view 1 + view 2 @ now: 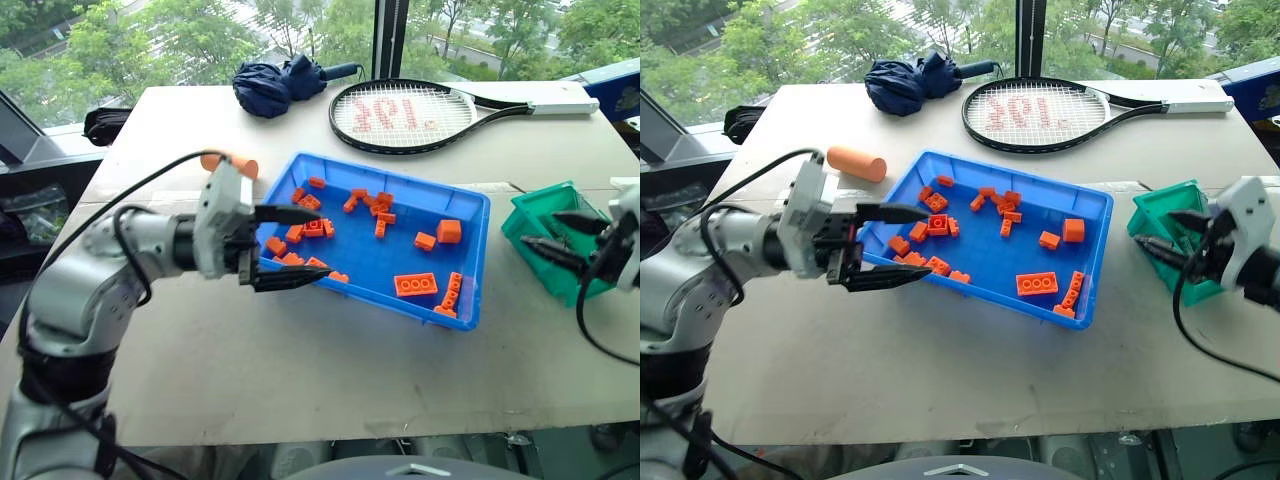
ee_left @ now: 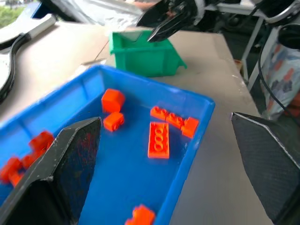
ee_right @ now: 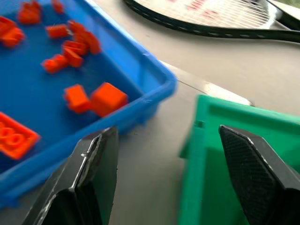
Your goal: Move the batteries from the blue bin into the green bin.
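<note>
The blue bin [image 1: 470,215] sits mid-worktop [image 1: 300,370], and what shows on its floor is orange toy bricks [image 1: 415,284] only; I can make out no grey-silver batteries in any view, neither there nor in the visible part of the green bin [image 1: 1160,215], so any that remain must be hidden, perhaps under the left claw. The left claw [image 1: 292,245] hangs over the bin's left end, its fingers spread wide and empty, one above the other, pointing across the tray toward the green bin. The right claw [image 1: 1175,235] is at the green bin's open top, to the right of the tray, jaws also parted with nothing between them. Judging from this, the left arm is the nearer one for anything in the tray's left half, while the right covers the end by the green bin. With no battery to see, its long axis cannot be given.
</note>
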`<act>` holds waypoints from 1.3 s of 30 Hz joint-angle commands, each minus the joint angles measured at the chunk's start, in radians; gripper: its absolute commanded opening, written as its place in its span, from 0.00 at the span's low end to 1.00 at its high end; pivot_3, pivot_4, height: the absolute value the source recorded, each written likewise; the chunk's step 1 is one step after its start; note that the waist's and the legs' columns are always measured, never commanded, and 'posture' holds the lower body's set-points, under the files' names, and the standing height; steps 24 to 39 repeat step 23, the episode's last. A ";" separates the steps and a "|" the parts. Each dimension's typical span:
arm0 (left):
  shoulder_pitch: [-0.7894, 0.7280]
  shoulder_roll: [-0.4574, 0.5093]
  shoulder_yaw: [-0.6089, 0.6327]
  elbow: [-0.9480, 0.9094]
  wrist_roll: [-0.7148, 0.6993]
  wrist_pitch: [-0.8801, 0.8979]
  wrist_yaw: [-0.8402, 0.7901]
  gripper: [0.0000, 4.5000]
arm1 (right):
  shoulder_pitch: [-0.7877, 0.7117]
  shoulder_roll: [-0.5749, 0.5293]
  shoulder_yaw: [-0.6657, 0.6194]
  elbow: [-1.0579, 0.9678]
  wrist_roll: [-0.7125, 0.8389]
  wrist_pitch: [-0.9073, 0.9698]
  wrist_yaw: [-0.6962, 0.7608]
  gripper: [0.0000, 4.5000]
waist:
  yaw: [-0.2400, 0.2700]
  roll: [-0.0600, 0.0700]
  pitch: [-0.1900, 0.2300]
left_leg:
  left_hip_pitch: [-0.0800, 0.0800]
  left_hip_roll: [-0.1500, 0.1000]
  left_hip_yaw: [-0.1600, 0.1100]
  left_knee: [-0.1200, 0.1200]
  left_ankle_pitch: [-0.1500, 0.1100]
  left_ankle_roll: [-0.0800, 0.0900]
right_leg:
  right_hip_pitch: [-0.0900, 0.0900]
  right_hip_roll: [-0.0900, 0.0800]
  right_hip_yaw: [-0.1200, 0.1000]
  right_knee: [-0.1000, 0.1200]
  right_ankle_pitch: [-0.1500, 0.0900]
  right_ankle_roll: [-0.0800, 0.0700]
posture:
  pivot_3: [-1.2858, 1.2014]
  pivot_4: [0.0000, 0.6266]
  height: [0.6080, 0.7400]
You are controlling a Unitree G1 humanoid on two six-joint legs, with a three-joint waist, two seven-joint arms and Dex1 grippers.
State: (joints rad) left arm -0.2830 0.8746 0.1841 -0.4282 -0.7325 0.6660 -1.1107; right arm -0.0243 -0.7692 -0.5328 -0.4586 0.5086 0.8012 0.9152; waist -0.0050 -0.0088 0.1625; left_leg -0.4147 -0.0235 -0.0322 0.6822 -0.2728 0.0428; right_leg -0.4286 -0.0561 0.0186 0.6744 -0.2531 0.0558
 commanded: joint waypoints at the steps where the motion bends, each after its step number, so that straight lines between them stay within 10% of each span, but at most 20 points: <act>1: 0.151 -0.020 0.110 -0.097 0.024 -0.051 0.067 1.00 | 0.133 0.022 -0.084 -0.030 0.044 -0.122 0.093 0.75 | 0.007 0.000 0.000 | 0.000 0.000 0.000 0.001 0.000 0.000 | 0.000 0.000 0.000 0.000 0.000 0.000 | 0.52 0.24 1.00; 8: 0.527 -0.111 0.159 -0.158 0.166 -0.226 0.122 1.00 | 0.360 0.050 -0.029 0.137 0.006 -0.399 0.274 0.75 | 0.018 0.000 0.000 | 0.022 0.000 0.000 -0.007 -0.002 0.002 | 0.025 -0.006 -0.002 -0.014 -0.001 -0.002 | 0.52 0.24 1.00; 11: 0.591 -0.151 0.143 -0.115 0.227 -0.306 0.138 1.00 | 0.363 0.057 0.012 0.242 -0.038 -0.518 0.300 0.92 | 0.019 0.000 -0.001 | 0.023 0.000 0.000 -0.007 -0.002 0.002 | 0.025 -0.007 -0.002 -0.014 -0.002 -0.004 | 0.52 0.24 1.00; 39: 0.676 -0.261 -0.008 -0.056 0.330 -0.507 0.148 1.00 | 0.370 0.187 0.147 0.301 -0.085 -0.731 0.211 0.99 | 0.020 0.002 -0.002 | 0.023 0.000 -0.001 -0.011 -0.002 0.002 | 0.025 -0.007 -0.002 -0.016 0.000 -0.002 | 0.52 0.24 1.00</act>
